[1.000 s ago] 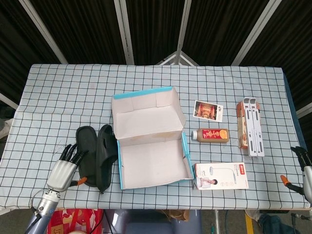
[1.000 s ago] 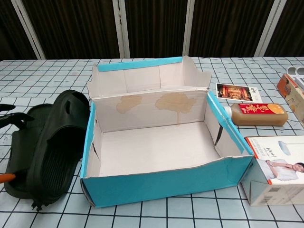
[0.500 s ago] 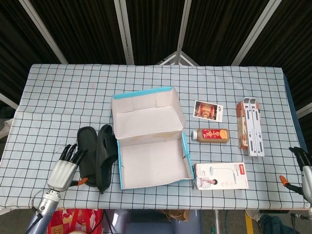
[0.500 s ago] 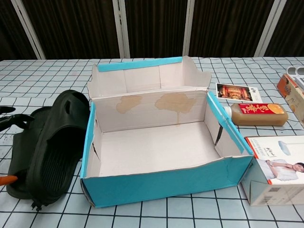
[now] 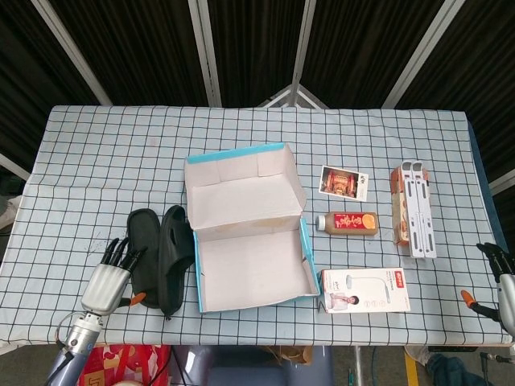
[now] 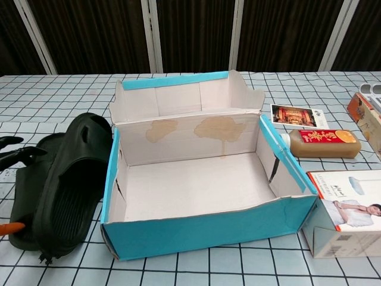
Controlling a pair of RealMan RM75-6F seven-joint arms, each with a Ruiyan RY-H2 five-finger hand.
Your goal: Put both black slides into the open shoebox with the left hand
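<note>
Neither black slide is being held yet. Dark fingertips (image 5: pixel 121 249) of the left hand (image 5: pixel 108 276) are being kept spread wide, empty, reaching toward the outer slide (image 5: pixel 145 256) at its near left edge; whether contact is being made cannot be told from the head view. In the chest view only the fingertips (image 6: pixel 16 152) are being seen at the left border, just beside that slide's rim.

Outward from the fingers, the outer slide is lying flat on the checked tablecloth (image 5: pixel 96 161), and the inner slide (image 5: pixel 175 251) is being propped on edge between it and the left wall of the open shoebox (image 5: pixel 253 265). The shoebox interior is being shown empty, lid flap standing up behind. Judged so: nothing is done, both slides are left to be moved.

The right hand (image 5: pixel 500 277) is being parked at the far right table edge, well apart from the task; its finger state cannot be told.

Beyond the box, a bottled drink (image 5: pixel 348 223), a picture card (image 5: pixel 344 182), a lamp carton (image 5: pixel 366 290) and a white stand on its orange box (image 5: pixel 412 207) are lying untouched.

Against the frame a second ago, the left hand is being seen slightly shifted, fingertips a touch nearer the outer slide; slides and box are unchanged.
</note>
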